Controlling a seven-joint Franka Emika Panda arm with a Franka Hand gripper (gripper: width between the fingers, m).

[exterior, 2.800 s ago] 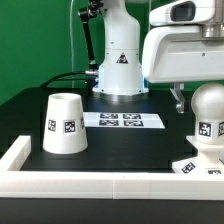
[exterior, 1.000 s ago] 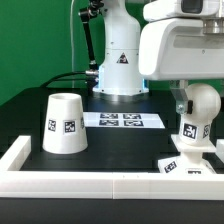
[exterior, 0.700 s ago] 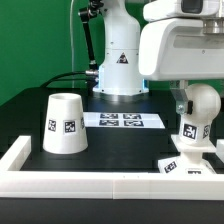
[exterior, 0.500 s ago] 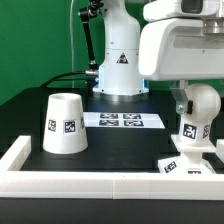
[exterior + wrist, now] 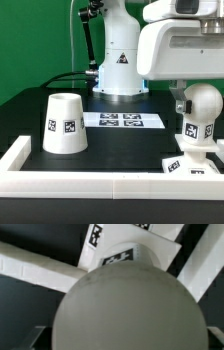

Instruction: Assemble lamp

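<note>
The round white bulb [image 5: 201,108] stands upright at the exterior view's right, its foot on the low square base [image 5: 190,163] beside the white front rail. My gripper [image 5: 200,98] comes down from above and is closing on the bulb's globe, with one dark finger [image 5: 180,100] showing on its side. In the wrist view the bulb [image 5: 125,303] fills the space between my gripper's [image 5: 123,339] fingers, and the tagged base [image 5: 160,235] shows beyond it. The tapered shade [image 5: 65,124] stands mouth down at the exterior view's left, far from the gripper.
The marker board [image 5: 122,121] lies flat in the middle of the black table. The robot pedestal [image 5: 120,60] stands behind it. A raised white rail [image 5: 100,182] runs along the front edge and up the left side [image 5: 15,155].
Since 2.8 s ago the bulb and base shifted towards the exterior view's left. In the last half second both moved slightly back to the right with the gripper.
</note>
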